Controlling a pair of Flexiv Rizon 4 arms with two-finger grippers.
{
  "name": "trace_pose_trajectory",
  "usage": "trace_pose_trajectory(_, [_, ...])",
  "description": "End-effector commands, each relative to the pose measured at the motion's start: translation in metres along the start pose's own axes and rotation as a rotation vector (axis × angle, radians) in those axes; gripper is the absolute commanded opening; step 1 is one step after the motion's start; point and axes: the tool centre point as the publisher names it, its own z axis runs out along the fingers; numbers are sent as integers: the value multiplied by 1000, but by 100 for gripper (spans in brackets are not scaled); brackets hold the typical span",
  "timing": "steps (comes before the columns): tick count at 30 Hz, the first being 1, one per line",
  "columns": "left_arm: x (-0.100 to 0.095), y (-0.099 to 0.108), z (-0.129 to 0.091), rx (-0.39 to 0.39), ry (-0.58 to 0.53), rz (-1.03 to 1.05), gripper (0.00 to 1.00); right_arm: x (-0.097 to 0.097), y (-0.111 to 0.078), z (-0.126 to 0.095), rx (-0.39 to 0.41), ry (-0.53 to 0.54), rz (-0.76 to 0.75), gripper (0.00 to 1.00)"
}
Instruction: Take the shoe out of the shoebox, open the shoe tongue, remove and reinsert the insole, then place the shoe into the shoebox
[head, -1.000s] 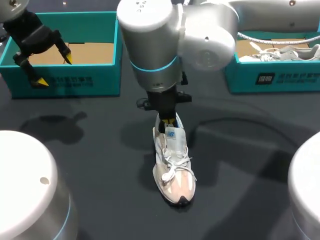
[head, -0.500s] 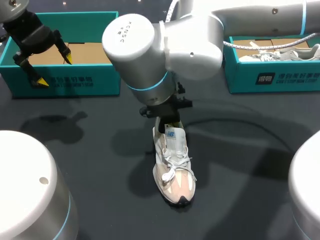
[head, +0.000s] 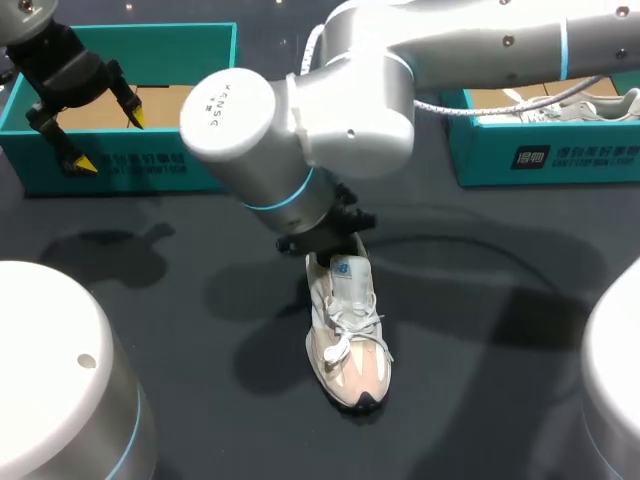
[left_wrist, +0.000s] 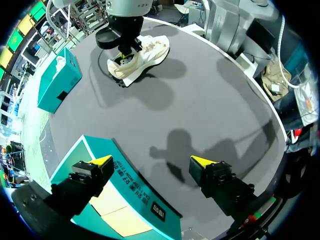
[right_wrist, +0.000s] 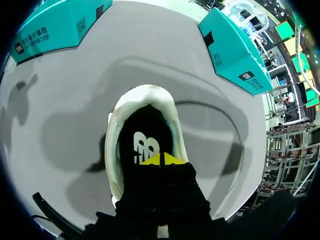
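Observation:
A white and pink shoe (head: 347, 335) stands upright mid-table, toe toward the front edge. My right arm (head: 250, 130) reaches over it from the right, and its wrist hides the heel. In the right wrist view my right gripper (right_wrist: 161, 159) is shut, tips together, down inside the shoe (right_wrist: 116, 145) opening on the dark insole (right_wrist: 145, 137). I cannot tell if it pinches the insole. My left gripper (head: 108, 140) hangs open over the front wall of the left teal shoebox (head: 150, 165). Its yellow fingertips (left_wrist: 102, 161) stand wide apart above that shoebox (left_wrist: 130, 195).
A second teal shoebox (head: 540, 150) at the back right holds another white shoe (head: 560, 105). The dark table (head: 480, 320) spreads around the shoe. From the left wrist, the shoe (left_wrist: 145, 52) lies far ahead, the second box (left_wrist: 57, 82) beside it.
My right arm's big upper joint has swung left and lower over the table, while its gripper stays in the shoe's heel. The shoe and left arm have not moved.

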Motion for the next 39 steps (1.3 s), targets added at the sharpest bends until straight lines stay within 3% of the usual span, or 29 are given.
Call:
trace_pose_trajectory(1, [0, 0, -1, -2, 1, 1, 100, 14, -8, 10, -7, -105, 146, 0])
trace_pose_trajectory(6, [0, 0, -1, -2, 1, 1, 100, 21, -9, 17, 32, -70, 122, 0])
trace_pose_trajectory(12, [0, 0, -1, -2, 1, 1, 100, 22, -8, -15, -37, -137, 101, 0])
trace_pose_trajectory(18, [0, 0, -1, -2, 1, 1, 100, 14, -3, -28, -59, -232, 98, 0])
trace_pose_trajectory(33, [0, 0, -1, -2, 1, 1, 100, 0, -1, 7, -13, -332, 85, 0])
trace_pose_trajectory(39, [0, 0, -1, -2, 1, 1, 100, 6, -5, 25, 30, -282, 63, 0])
